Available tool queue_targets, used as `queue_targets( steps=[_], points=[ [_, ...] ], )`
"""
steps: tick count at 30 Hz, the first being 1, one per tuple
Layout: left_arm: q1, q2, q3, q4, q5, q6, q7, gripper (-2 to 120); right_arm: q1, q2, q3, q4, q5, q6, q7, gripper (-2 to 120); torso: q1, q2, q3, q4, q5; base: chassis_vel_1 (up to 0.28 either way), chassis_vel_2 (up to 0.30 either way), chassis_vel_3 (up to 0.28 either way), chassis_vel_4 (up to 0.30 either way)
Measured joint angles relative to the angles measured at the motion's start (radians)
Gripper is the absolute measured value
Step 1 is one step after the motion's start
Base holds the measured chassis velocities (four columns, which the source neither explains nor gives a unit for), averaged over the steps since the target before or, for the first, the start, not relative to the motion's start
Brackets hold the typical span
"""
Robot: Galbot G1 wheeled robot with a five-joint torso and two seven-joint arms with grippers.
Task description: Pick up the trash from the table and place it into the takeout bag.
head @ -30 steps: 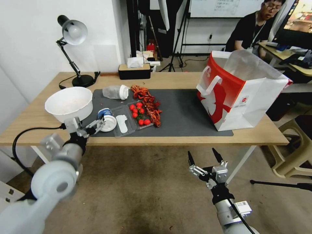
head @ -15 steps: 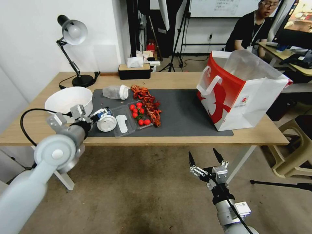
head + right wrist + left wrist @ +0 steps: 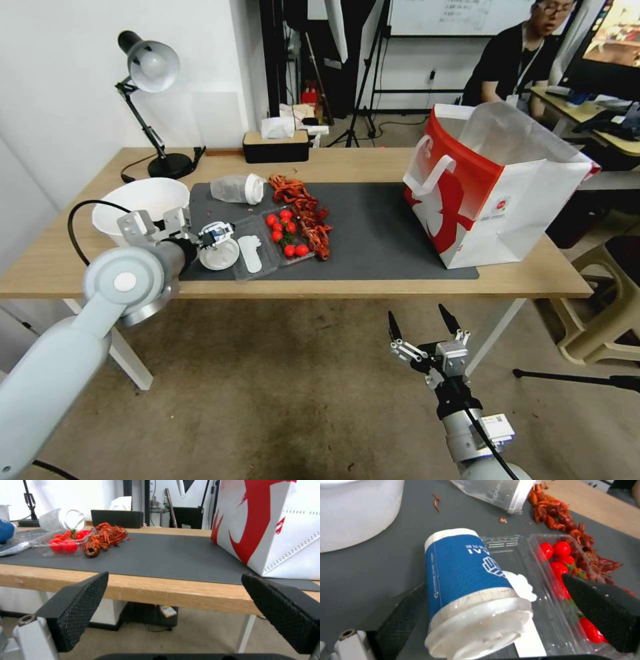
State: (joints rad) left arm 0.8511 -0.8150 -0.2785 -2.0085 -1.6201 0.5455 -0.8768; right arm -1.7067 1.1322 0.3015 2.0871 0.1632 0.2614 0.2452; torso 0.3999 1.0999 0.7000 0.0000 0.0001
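Note:
A blue-white lidded cup (image 3: 221, 253) (image 3: 466, 577) lies on its side on the dark mat (image 3: 380, 227) of the table (image 3: 373, 167). My left gripper (image 3: 212, 235) (image 3: 493, 582) is open and is held above the cup. Beside the cup are a white bowl (image 3: 137, 203), a clear white-capped container (image 3: 237, 188), a clear tray of red tomatoes (image 3: 285, 235) and red shells (image 3: 308, 215). The red and white takeout bag (image 3: 493, 193) (image 3: 273, 525) stands open at the mat's right end. My right gripper (image 3: 423, 327) (image 3: 174, 575) hangs open below the table's front edge.
A desk lamp (image 3: 150, 67) and a black tissue box (image 3: 275, 147) stand at the back of the table. A beige stool (image 3: 600, 300) sits on the floor to the right. The mat between the shells and the bag is bare.
My left arm has swung right over the table's front edge, bringing its open gripper above the cup. The right arm has stayed put.

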Motion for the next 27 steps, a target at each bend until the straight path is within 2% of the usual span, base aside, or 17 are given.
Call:
queue_targets(
  steps=[9, 21, 27],
  points=[
    [-0.010, -0.002, 0.009, 0.010, 0.000, 0.006, -0.009, 100, 0.000, 0.000, 0.000, -0.001, -0.001, 0.000, 0.001, 100, 0.000, 0.000, 0.000, -0.0002, 0.0000, 0.000, 0.000, 0.000, 0.000],
    [-0.054, -0.022, 0.061, 0.067, 0.006, 0.005, -0.064, 100, 0.009, 0.000, 0.001, -0.007, -0.001, 0.000, 0.005, 100, 0.000, 0.000, 0.000, 0.0000, 0.0000, 0.000, 0.000, 0.000, 0.000],
    [-0.057, -0.023, 0.081, 0.072, 0.003, 0.008, -0.097, 82, 0.016, -0.005, 0.002, -0.011, 0.003, 0.000, 0.012, 100, 0.000, 0.000, 0.000, 0.0000, 0.0000, 0.000, 0.000, 0.000, 0.000]
  ],
)
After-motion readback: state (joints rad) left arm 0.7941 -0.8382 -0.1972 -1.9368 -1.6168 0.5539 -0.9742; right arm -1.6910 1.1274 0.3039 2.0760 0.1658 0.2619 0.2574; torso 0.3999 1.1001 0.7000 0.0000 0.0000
